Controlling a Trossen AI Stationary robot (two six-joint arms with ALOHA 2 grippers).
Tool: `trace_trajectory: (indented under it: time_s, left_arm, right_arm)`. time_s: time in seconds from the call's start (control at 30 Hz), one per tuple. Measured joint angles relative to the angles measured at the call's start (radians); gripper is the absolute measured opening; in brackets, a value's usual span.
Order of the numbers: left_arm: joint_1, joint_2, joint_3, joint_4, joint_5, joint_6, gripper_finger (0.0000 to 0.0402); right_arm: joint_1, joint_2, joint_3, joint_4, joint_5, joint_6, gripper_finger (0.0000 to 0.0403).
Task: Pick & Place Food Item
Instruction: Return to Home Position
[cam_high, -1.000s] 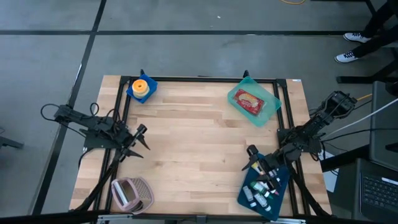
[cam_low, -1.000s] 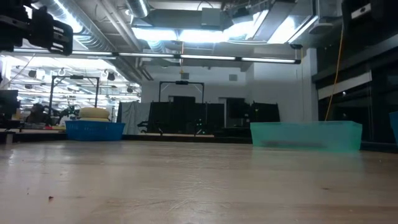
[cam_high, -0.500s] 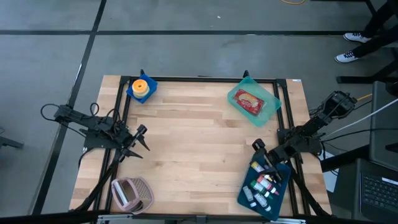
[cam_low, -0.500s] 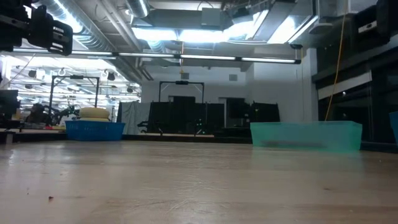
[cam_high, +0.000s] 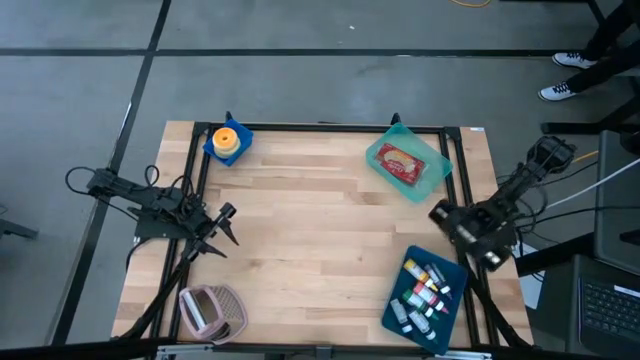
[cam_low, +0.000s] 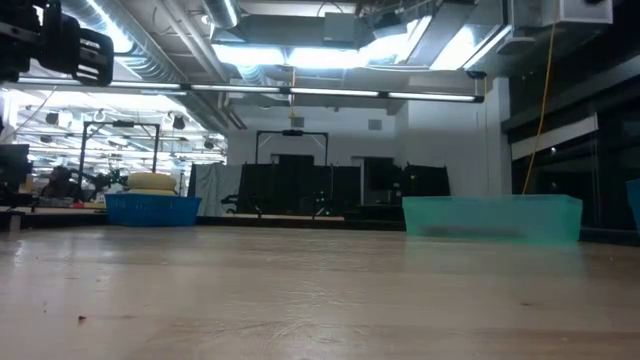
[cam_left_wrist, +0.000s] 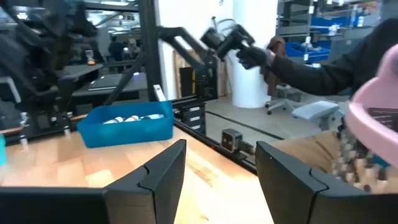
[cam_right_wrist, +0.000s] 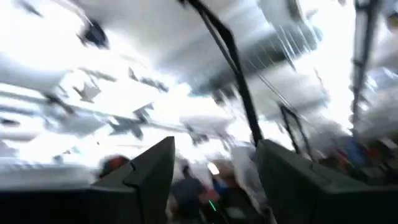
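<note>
Looking down from above, the food coloring bottles (cam_high: 424, 293) lie in the blue bin (cam_high: 394, 290) at the table corner beside the right arm. The right gripper (cam_high: 441, 214) hangs just beyond the bin, and the left gripper (cam_high: 228, 225) is at the left edge. In the left wrist view its fingers (cam_left_wrist: 155, 177) are spread and hold nothing. The right wrist view shows the same, with fingers (cam_right_wrist: 149, 171) apart and pointing at the ceiling.

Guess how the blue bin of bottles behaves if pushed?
The bin looks low and wide, so it'd probably slide, not tip. The bottles lie loose inside; they'd likely roll and rattle. It sits near the table corner, so an outward push might drop it.
</note>
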Motion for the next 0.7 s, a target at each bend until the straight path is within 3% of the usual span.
trace_trajectory:
  time_s: [0.47, 0.7]
  left_arm:
    - [-0.002, 0.0, 0.0, 0.009, 0.094, -0.034, 0.0189]
    - [-0.002, 0.0, 0.0, 0.01, 0.1, -0.039, 0.0189]
  right_arm:
    - [0.0, -0.486, 0.0, 0.001, -0.076, 0.076, 0.0222]
    - [0.0, -0.688, 0.0, 0.001, -0.228, 0.074, 0.0222]
